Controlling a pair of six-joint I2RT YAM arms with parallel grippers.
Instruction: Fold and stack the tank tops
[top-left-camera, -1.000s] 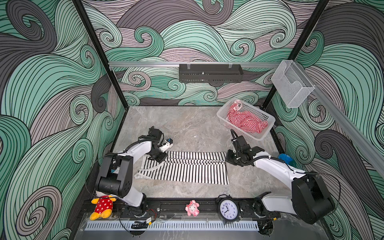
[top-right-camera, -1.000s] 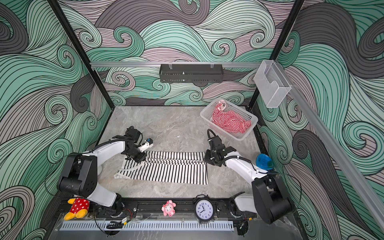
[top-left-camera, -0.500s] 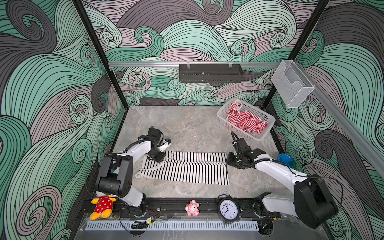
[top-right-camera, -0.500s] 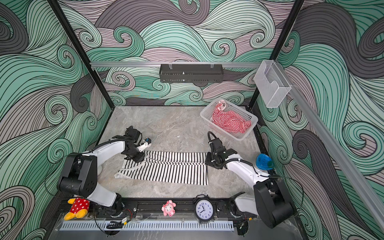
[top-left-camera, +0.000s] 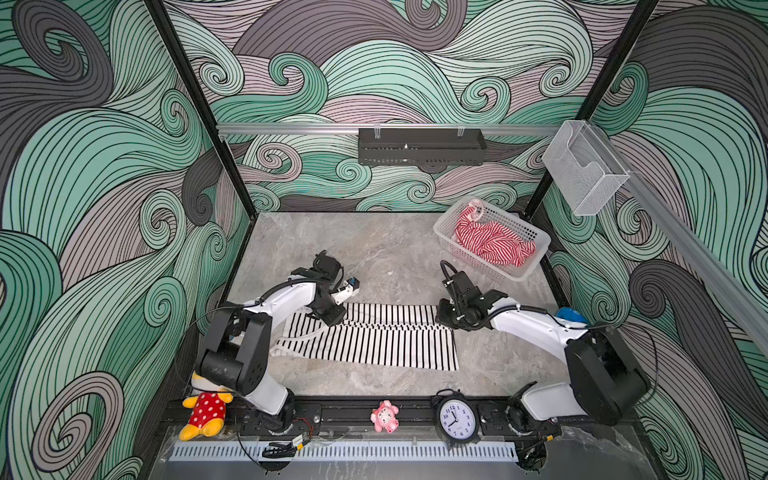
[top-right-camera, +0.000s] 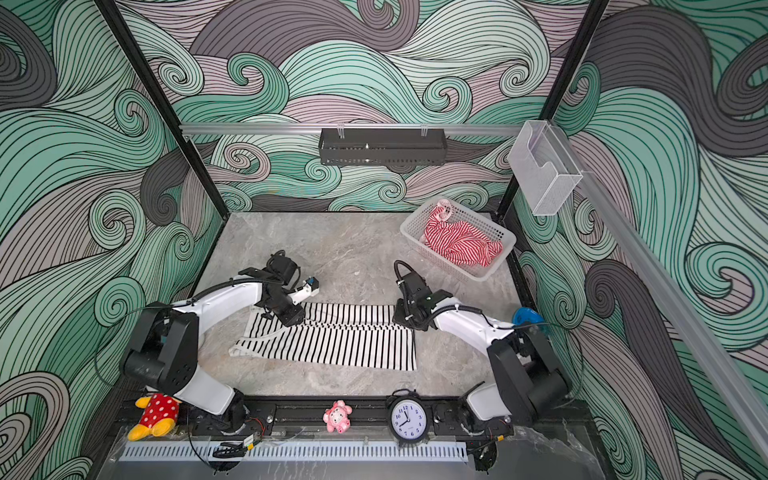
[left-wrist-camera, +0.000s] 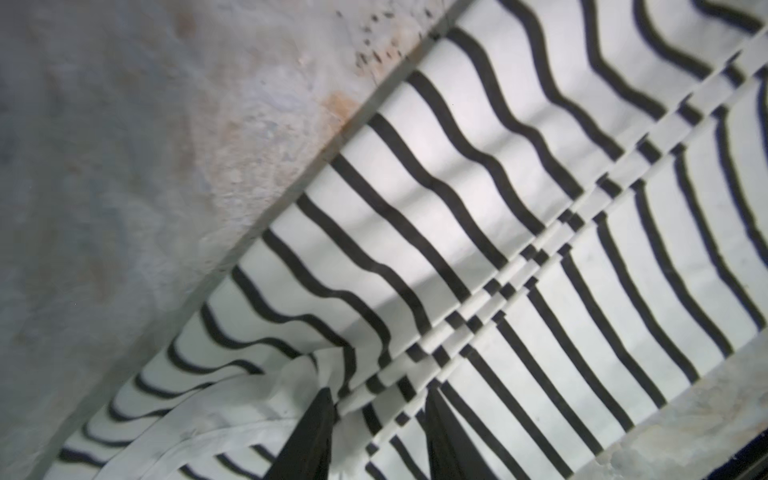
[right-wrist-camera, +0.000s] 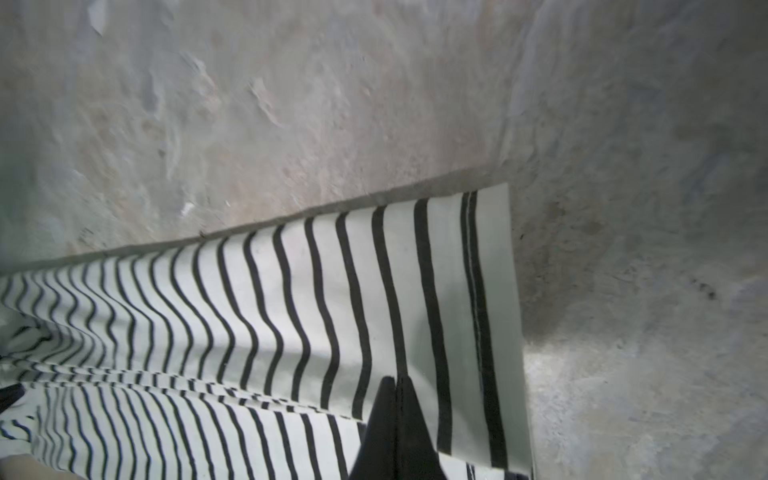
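I see the black-and-white tank top (top-left-camera: 374, 345) lying flat across the middle of the table (top-left-camera: 374, 245), its far strip folded over onto itself. The near hem and the right edge lie straight; the strap end at the left is rumpled. There is bare stone all round it, widest on the far side.

The left gripper (left-wrist-camera: 378, 392) sits well in from the left end with its fingers spread over the fold seam. The right gripper (right-wrist-camera: 392, 380) is on the far right corner, fingers pressed together; I cannot tell whether cloth is caught between them.

The red-and-white tank top (top-left-camera: 494, 245) is bunched in the basket (top-left-camera: 536, 266) at the far right, clear of both arms. The clock (top-left-camera: 456, 419) and pink toy (top-left-camera: 385, 415) stand along the front rail.

A second ago the folded strip ran wavy between the grippers; now it lies flat.
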